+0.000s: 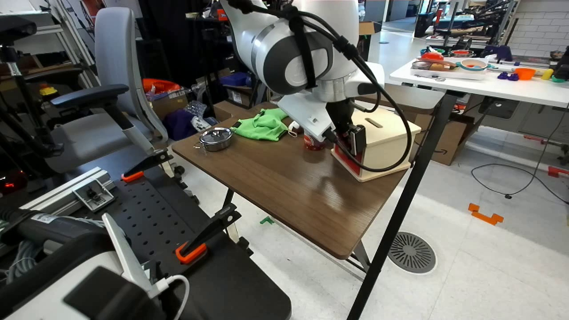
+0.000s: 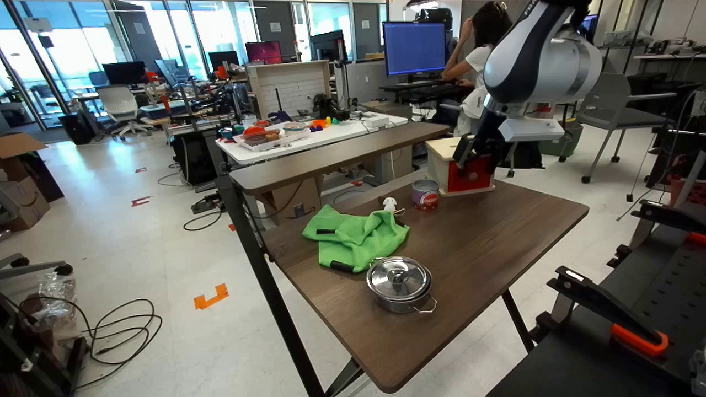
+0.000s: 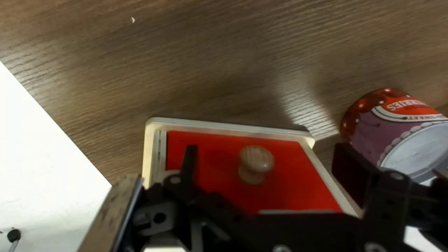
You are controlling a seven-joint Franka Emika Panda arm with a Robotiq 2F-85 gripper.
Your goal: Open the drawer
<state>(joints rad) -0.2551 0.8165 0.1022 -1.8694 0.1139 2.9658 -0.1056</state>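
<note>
The small cabinet shows a light wooden top in both exterior views [image 1: 391, 138] [image 2: 440, 160]. Its red drawer front [image 3: 294, 175] faces the table's middle and sits within the pale wooden frame, closed. The drawer also shows in an exterior view [image 2: 479, 181]. A round wooden knob [image 3: 256, 161] stands out from it. My gripper [image 3: 267, 150] is open and empty. In the wrist view one finger is over the red front left of the knob; the other is right of the cabinet's edge, by the can. In the exterior views the gripper [image 1: 353, 140] [image 2: 471, 151] is close in front of the drawer.
A cherry can [image 3: 392, 122] stands beside the cabinet, close to one finger; an exterior view shows it too [image 2: 425, 195]. A small white figure [image 2: 390, 204], a green cloth [image 2: 358, 237] and a lidded metal pot [image 2: 400, 284] are on the brown table [image 1: 284, 186]. The cabinet stands near a table edge.
</note>
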